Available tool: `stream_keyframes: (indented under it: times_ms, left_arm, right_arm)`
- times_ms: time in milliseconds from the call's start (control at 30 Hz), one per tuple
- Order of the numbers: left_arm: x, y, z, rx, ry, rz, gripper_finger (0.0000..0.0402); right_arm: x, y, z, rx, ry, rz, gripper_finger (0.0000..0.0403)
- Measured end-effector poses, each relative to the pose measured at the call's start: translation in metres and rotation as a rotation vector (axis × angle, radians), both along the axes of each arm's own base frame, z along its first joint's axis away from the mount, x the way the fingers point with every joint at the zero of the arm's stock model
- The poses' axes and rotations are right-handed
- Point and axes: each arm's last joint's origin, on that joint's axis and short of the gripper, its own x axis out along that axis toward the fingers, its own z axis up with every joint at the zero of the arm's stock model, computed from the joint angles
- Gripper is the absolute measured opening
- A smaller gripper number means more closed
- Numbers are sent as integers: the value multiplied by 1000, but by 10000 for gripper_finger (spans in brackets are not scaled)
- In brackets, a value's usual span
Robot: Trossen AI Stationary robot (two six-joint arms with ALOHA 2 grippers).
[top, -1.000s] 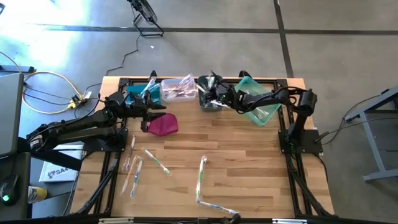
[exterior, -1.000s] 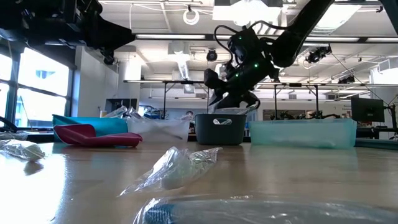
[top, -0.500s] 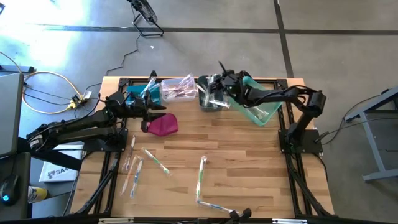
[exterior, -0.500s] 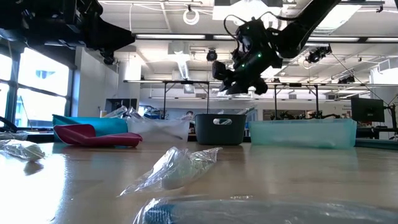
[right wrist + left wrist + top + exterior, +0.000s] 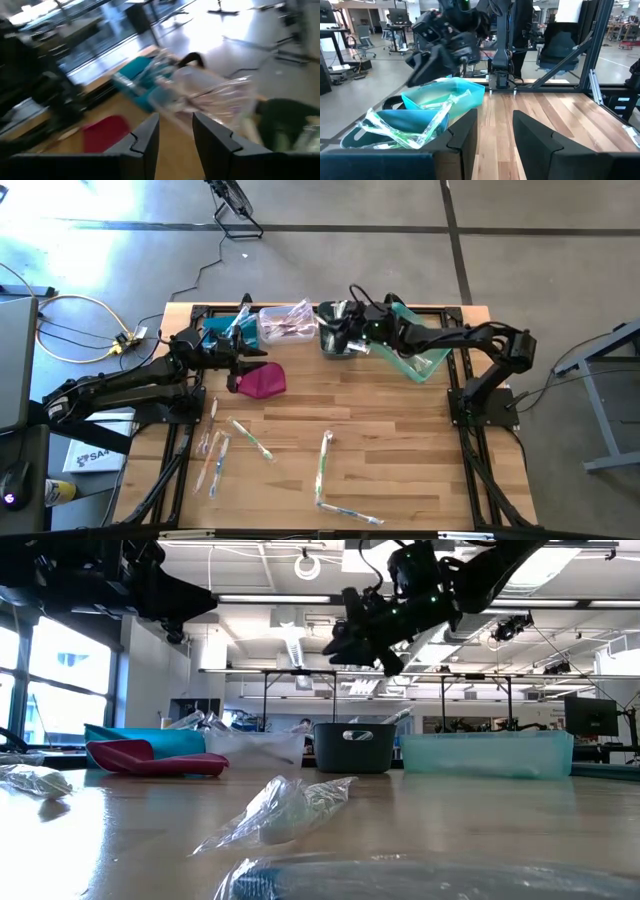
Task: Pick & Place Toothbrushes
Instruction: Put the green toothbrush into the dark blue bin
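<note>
- Several toothbrushes (image 5: 215,452) lie loose on the wooden table (image 5: 400,440), lower left and lower centre of the high view, one pale one (image 5: 323,463) near the middle; more sit in the bins along the upper edge.
- Right gripper (image 5: 345,328) hangs above the dark grey bin (image 5: 338,343) at upper centre of the high view. In its wrist view the fingers (image 5: 145,142) stand apart with nothing between them.
- Left gripper (image 5: 238,363) waits beside the magenta pouch (image 5: 262,381), upper left; its fingers (image 5: 462,142) are likewise spread and empty.
- Step in hand, as I judge it: a drop at the grey bin looks finished, the right arm rising above it.
- Next move calls for swinging down-frame to a loose brush, lining the fingers across its thin handle, then closing low against the wood.
</note>
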Motion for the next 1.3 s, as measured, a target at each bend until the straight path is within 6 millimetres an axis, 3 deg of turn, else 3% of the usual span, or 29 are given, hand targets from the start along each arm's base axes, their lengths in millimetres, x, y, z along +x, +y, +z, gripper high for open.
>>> stream_keyframes:
  times_ms: [200,667,867,1033,1300]
  left_arm:
    - [0,0,0,1,0,0,122]
    - [0,0,-3,-23,28,-3,122]
    - [0,0,-3,-73,24,-4,122]
    - [0,0,-3,-73,24,-3,122]
    - [0,0,-3,-73,23,-2,122]
  right_arm:
    - [9,23,-1,1,-3,221,110]
    - [18,54,-1,-63,8,378,110]
    - [24,78,2,-225,11,500,110]
    - [38,107,26,-439,6,552,110]
    - [50,141,70,-690,170,557,110]
